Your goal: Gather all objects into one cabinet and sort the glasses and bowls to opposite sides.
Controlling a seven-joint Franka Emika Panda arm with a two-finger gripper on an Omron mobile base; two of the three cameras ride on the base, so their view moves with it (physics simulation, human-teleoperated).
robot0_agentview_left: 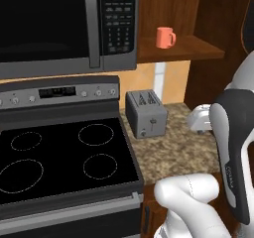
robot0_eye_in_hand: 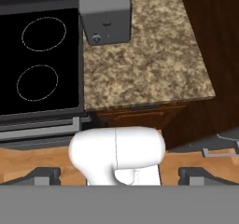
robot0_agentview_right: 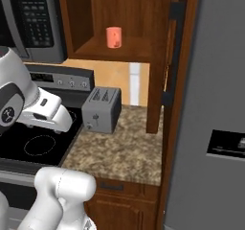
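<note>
Now we are only at the start, our gripper [robot0_eye_in_hand: 119, 176] wide open and empty in front of the speckled granite counter [robot0_eye_in_hand: 149, 59], so next we must reach up to the salmon-pink handled mug [robot0_agentview_left: 165, 37] on the wooden shelf [robot0_agentview_left: 188, 48].

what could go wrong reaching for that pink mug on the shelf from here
The salmon-pink mug stands well back on the wooden shelf, high above the open end effector, so it is a long reach up. The toaster on the counter sits just under that path and could get clipped.
</note>
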